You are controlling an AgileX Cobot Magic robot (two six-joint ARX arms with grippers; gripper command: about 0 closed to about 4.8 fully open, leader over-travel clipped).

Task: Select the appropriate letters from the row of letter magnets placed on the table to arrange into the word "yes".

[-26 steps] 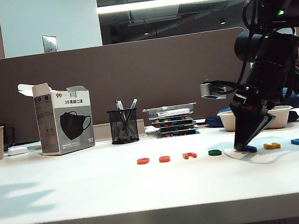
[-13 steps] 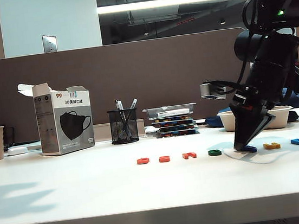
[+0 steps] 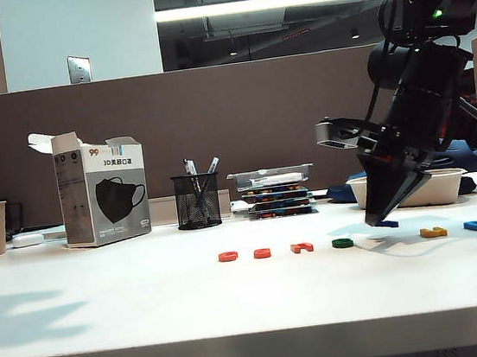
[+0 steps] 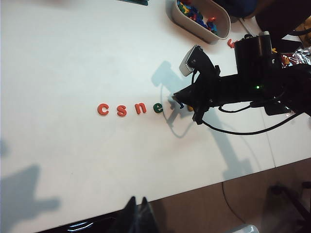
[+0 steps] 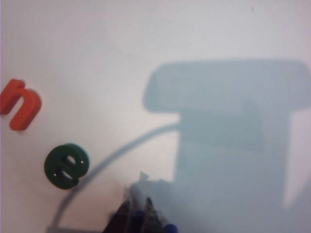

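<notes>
Blue Y sits pinched in the right gripper's jaws, clear of the counter; left gripper's jaws closed, well apart.

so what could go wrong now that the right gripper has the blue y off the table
1. The right gripper pinches the dark blue Y only at its fingertips, most of the letter sticking out sideways; it may twist or slip out while carried.
2. The green e lies close to the gripper; a low sweep across the row could knock it or the orange n out of line.
3. The left gripper sits shut near the table's front edge, too far away to help.
</notes>
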